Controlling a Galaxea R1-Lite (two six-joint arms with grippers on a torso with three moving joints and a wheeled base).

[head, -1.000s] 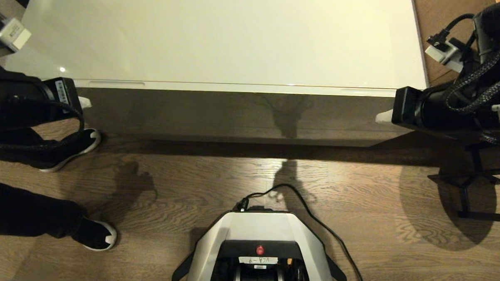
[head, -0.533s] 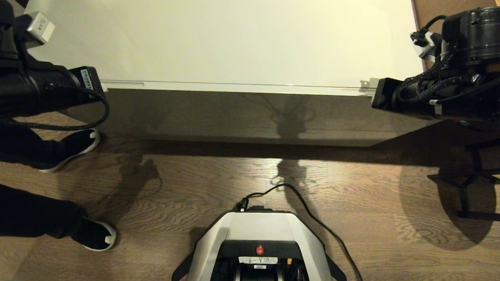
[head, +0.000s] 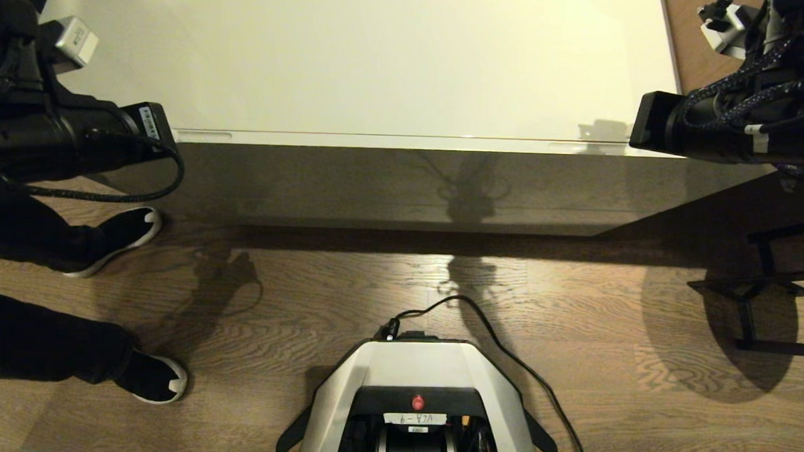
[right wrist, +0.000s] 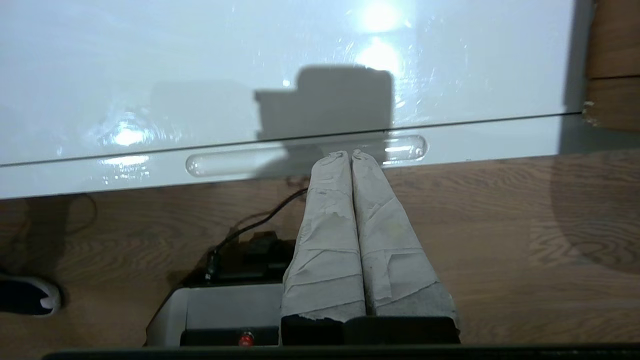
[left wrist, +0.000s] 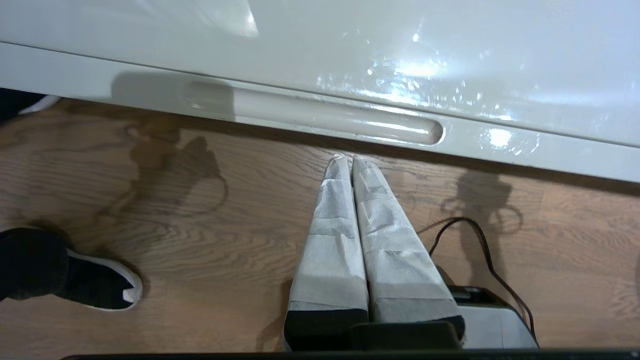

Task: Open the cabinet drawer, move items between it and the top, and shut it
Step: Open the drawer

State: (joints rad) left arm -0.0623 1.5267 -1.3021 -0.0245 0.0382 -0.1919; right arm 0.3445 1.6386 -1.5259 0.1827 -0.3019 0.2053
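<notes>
Cabinet top (head: 381,58): glossy cream surface with nothing on it in the part that shows; everything below is placed against it.
Drawer (head: 391,143): pushed in, its pale front edge running just under the top's near edge, one slim slot (left wrist: 315,117) near each end.
Left gripper (left wrist: 351,160): at the top's left front corner, fingers pressed together on nothing, tips just before the left slot; contact cannot be told.
Right gripper (right wrist: 344,155): at the top's right front corner, fingers likewise clenched and empty, tips at the right slot (right wrist: 306,156).
Floor (head: 346,297): brown wood in front of the cabinet.
Person (head: 43,347): dark trousers and black shoes, standing left of the cabinet.
Robot base (head: 419,400): centred in front of the cabinet.
</notes>
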